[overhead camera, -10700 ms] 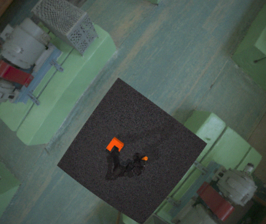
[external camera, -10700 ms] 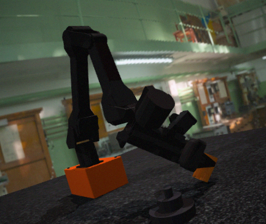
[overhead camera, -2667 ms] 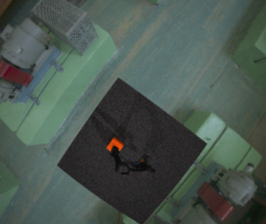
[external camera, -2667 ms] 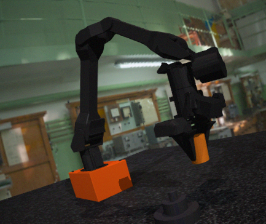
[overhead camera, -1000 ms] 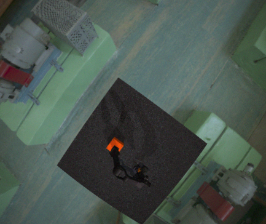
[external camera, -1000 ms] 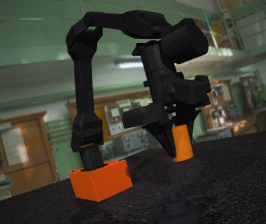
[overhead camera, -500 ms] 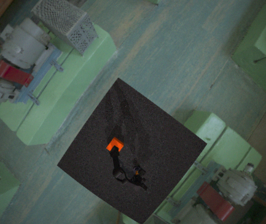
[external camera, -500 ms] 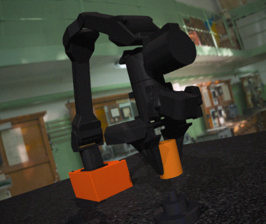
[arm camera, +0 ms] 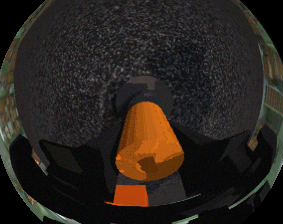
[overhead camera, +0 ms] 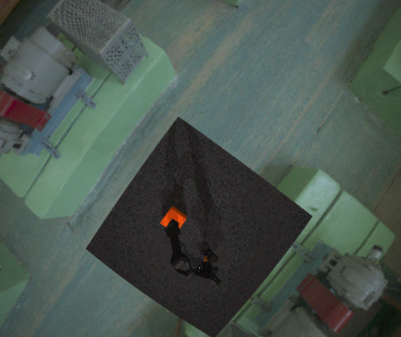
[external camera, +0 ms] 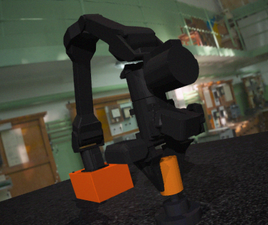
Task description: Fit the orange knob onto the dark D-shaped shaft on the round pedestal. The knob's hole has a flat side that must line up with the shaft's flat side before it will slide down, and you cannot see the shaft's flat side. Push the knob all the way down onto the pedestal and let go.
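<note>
Showing knob (overhead camera: 205,258) (external camera: 171,175) (arm camera: 149,142) above pedestal (external camera: 179,212) (arm camera: 144,95): exterior; top unclear.

My arm (overhead camera: 175,245) (external camera: 83,83) rises straight from its base, bends over at the elbow and reaches outward, the wrist (external camera: 171,66) turned down. My pincer (overhead camera: 206,260) (external camera: 172,176) (arm camera: 145,124) points downward at its end, its fingers (external camera: 152,173) parted and clamped on what they hold.

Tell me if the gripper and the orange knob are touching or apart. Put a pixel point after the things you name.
Touching. The exterior view shows the gripper (external camera: 172,174) (arm camera: 145,124) with a dark finger against the side of the orange knob (external camera: 173,176) (arm camera: 151,132); the wrist view shows it held between both fingers.
</note>
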